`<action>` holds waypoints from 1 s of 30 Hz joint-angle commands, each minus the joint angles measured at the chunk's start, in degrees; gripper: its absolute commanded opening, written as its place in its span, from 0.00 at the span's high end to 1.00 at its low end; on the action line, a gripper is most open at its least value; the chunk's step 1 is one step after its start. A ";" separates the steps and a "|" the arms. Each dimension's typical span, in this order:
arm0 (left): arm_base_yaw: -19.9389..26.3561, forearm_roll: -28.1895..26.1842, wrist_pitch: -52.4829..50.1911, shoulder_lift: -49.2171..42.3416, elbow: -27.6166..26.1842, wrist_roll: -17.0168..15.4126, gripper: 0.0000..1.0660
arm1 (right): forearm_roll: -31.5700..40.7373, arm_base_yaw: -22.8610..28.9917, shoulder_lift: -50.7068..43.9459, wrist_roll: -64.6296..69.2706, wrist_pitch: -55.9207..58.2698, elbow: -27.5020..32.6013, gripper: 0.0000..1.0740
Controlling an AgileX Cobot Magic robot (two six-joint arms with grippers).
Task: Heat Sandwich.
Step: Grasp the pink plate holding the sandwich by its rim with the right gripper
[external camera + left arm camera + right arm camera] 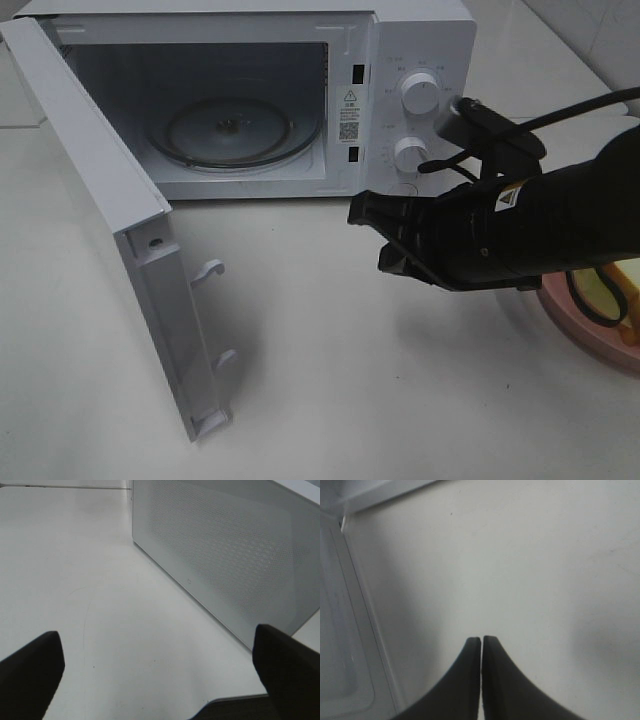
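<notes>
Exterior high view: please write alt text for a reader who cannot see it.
A white microwave stands with its door wide open and glass turntable bare. The shut right gripper is before its dials; at the right edge, a sandwich lies on a pink plate.

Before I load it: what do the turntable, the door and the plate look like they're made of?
Turntable: probably clear glass; the hub shows through it and its rim glints.
Door: glossy white plastic, with moulded latch hooks; its window looks like perforated metal mesh.
Plate: smooth and pink; plastic or ceramic, cannot tell.
</notes>
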 commanded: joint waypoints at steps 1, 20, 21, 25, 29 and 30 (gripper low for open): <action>0.23 0.29 -0.80 -0.97 0.17 0.00 0.09 | -0.80 0.11 -0.80 -9.05 6.70 -1.83 0.95; 0.23 0.29 -0.80 -0.97 0.17 0.00 0.09 | -14.27 -4.70 -1.20 -21.60 35.29 -11.86 0.79; 0.23 0.29 -0.80 -0.97 0.17 0.00 0.09 | -15.30 -5.44 -1.20 -20.80 36.38 -12.20 0.74; 0.23 0.29 -0.80 -0.97 0.17 0.00 0.09 | -19.82 -7.96 -1.20 -20.05 38.73 -13.01 0.41; 0.23 0.29 -0.80 -0.97 0.17 0.00 0.09 | -22.63 -10.94 -1.20 -20.05 39.82 -13.52 0.08; 0.23 0.29 -0.80 -0.97 0.17 0.00 0.09 | -23.03 -11.63 -1.20 -20.05 39.94 -13.46 0.04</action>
